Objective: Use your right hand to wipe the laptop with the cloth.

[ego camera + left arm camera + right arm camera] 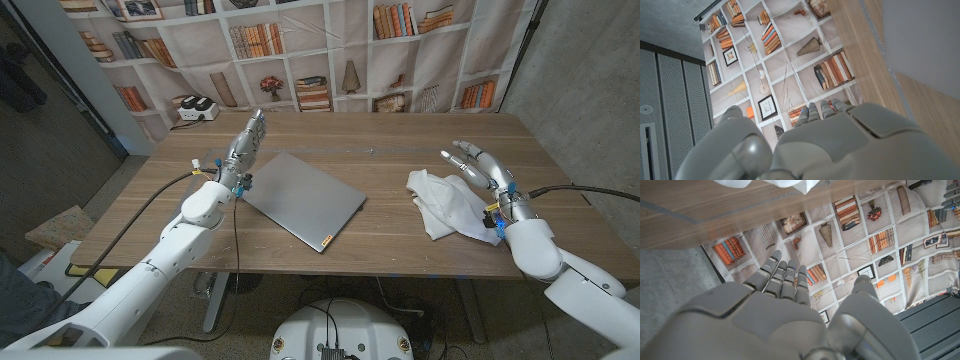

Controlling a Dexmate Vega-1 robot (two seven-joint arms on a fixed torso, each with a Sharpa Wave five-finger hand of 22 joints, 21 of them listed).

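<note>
While your right hand (487, 178) hovers at the bench's (390, 140) right side, its fingers (462, 152) are spread and hold nothing; they reach over the far right edge of the white cloth (447, 203), and they do not touch it. Cloth lies crumpled on the wood, right of centre, well apart from the laptop (303, 197). Laptop is grey, lid closed, lying flat and skewed near the bench's middle, one corner toward you. Your left hand (246, 141) is just beside the laptop's far left corner, fingers straight and pressed together, holding nothing. Beyond, at the far left edge of the bench, sits a small white box (195, 109). Behind everything hangs a printed bookshelf backdrop (300, 50).
</note>
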